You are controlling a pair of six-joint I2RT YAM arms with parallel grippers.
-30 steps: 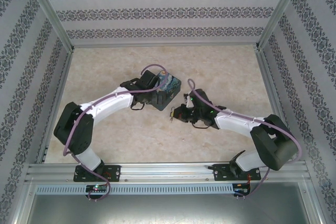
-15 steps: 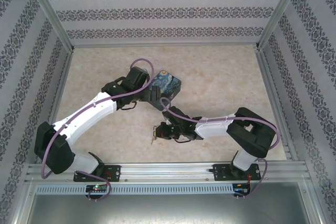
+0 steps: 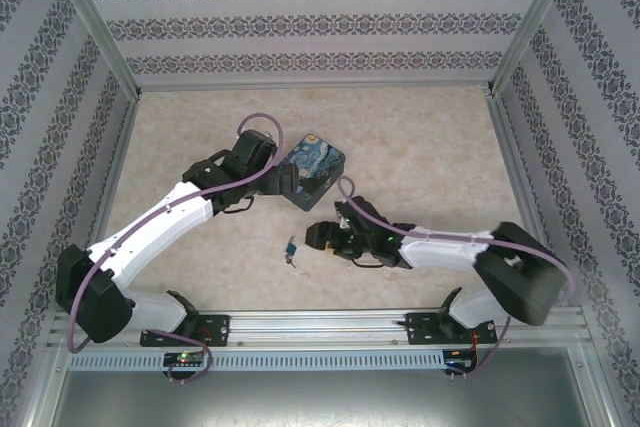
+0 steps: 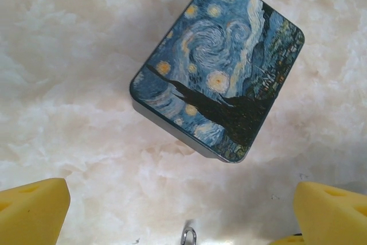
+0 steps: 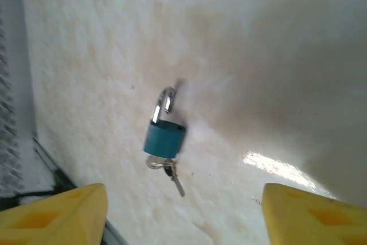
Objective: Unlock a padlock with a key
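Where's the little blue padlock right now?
In the top view the padlock lies on the table near the front middle, just left of the open right gripper and closer to the near edge than the painted tin.

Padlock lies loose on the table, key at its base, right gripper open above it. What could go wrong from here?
1. The padlock is small and lies flat; the open right gripper could just push it away.
2. The key sticks out at its base; a finger catching it might bend or pull it.
3. The painted tin sits nearby; an arm may bump it.
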